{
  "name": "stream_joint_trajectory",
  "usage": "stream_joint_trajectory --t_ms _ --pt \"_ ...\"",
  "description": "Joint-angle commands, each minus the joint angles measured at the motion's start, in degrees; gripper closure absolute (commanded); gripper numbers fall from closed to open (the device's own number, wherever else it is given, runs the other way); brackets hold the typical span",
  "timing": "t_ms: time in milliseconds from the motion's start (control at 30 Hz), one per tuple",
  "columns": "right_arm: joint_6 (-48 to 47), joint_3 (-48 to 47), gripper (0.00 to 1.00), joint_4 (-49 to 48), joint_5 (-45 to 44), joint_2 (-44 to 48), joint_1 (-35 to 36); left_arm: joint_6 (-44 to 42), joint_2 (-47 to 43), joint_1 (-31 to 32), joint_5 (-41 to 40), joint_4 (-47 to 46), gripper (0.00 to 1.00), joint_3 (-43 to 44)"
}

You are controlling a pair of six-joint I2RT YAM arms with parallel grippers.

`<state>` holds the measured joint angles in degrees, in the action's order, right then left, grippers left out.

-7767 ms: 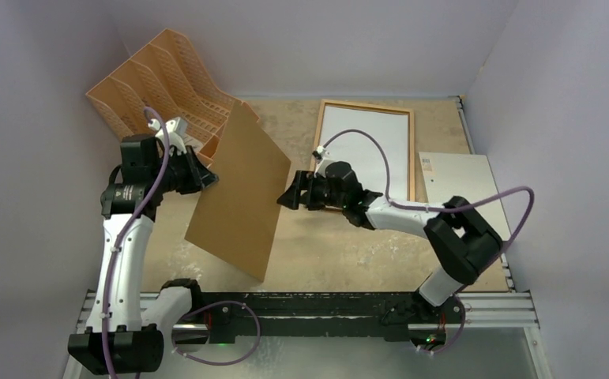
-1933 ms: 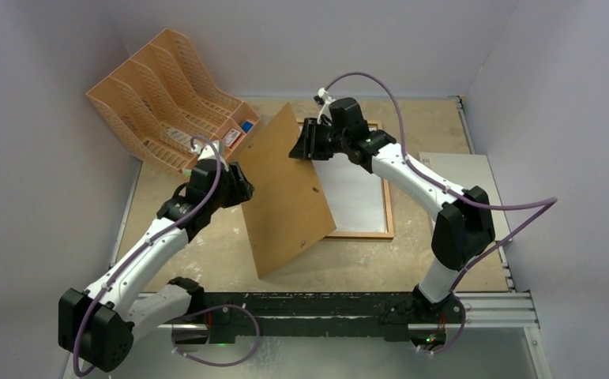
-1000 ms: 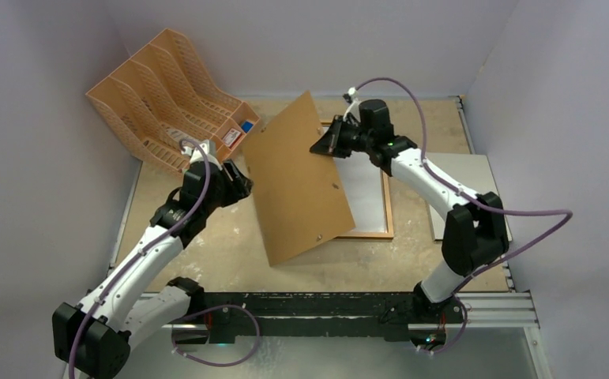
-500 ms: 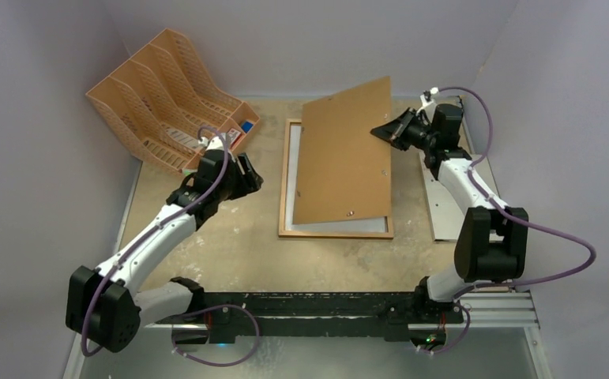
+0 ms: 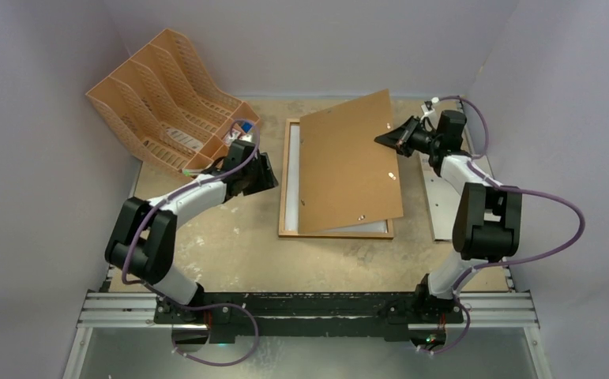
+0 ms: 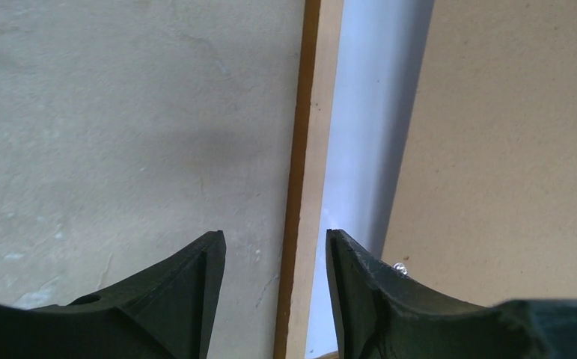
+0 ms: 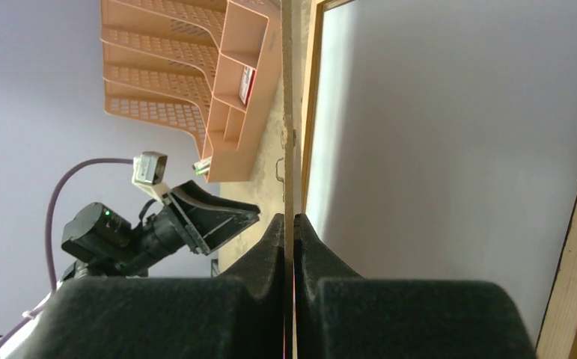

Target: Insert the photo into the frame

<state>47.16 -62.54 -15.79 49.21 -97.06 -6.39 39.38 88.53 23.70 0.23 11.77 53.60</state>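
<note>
**Backing panel going down over the photo, not square yet**

I read the photo (image 5: 294,197) as already seated: it lies white side up inside the frame (image 5: 336,234), which sits flat mid-table, and only a strip of it shows along the left and near rails. So the step in hand is closing up. The brown backing panel (image 5: 348,170) hangs over the opening, twisted, with its far right corner poking past the far rail and its near right corner spilling over the right rail.

The right gripper (image 5: 381,140) is clamped tight on the panel's right edge; in the wrist view the fingers (image 7: 270,247) pinch the board edge-on, and it looks lifted on that side. That arm runs long up the right side, wrist turned to point left.

The left gripper (image 5: 273,175) has its jaws apart and holds nothing. From its own camera they straddle the frame's left rail; touching or hovering, I cannot tell. That arm is folded at the elbow, forearm reaching right.

Next, as I judge it: swing the panel square to the rails, then lower it inside them without dragging the print
</note>
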Motion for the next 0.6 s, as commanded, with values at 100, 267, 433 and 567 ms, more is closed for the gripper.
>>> stream_joint_trajectory --t_ms 100,267,433,567 --pt "7.0 2.2 1.0 -8.4 2.1 0.8 -0.2 -1.3 4.9 0.0 4.0 -8.2 0.52 1.4" --pt "7.0 3.1 1.0 -10.3 -0.3 -0.7 -0.2 -2.4 6.9 0.0 3.8 -10.3 0.53 0.4" --pt "7.7 2.9 1.0 -11.1 -0.3 -2.8 -0.2 -2.7 8.3 0.0 3.6 -10.9 0.55 0.1" --pt "8.1 2.6 1.0 -11.6 -0.1 -4.3 0.0 -2.7 9.9 0.0 0.4 -10.2 0.6 0.1"
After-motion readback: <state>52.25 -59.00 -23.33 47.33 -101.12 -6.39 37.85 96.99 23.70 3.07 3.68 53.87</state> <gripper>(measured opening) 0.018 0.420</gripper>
